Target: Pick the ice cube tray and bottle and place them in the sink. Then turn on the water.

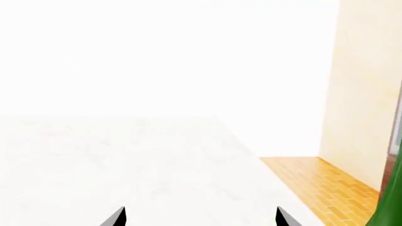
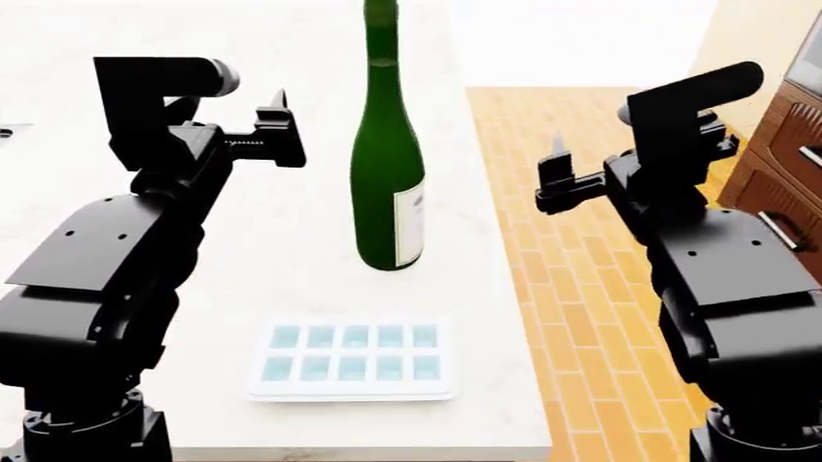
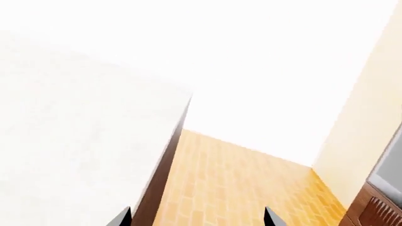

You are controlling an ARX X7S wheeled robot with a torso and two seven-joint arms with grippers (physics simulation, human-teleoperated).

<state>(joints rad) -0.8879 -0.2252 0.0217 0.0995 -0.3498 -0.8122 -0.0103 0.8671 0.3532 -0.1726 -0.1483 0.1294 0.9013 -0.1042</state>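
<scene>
Two arms, both raised and bent at the elbow, jaws pointing forward and away from the robot; neither holds anything.

1. Left gripper: forearm lifted above the white surface, wrist level. In the left wrist view its two dark fingertips stand well apart at the frame's lower edge, so the jaws are spread, with only bare surface between them.

2. Bottle: dark green glass, cream label low on its side, standing upright on the surface. It lies just to the right of the left jaws, apart from them, and well to the left of the right jaws. A sliver of green shows at the edge of the left wrist view; the top of the neck runs out of the head view.

3. Ice cube tray: flat, white, two rows of pale-blue cells, lying flat on the surface, nearer the robot than either set of jaws, below and between them, close to the surface's near edge.

4. Right gripper: arm held over the wood floor, beside the surface's right edge. Its fingertips stand wide apart in the right wrist view: jaws spread, empty.

5. Sink: not seen in any view.
</scene>
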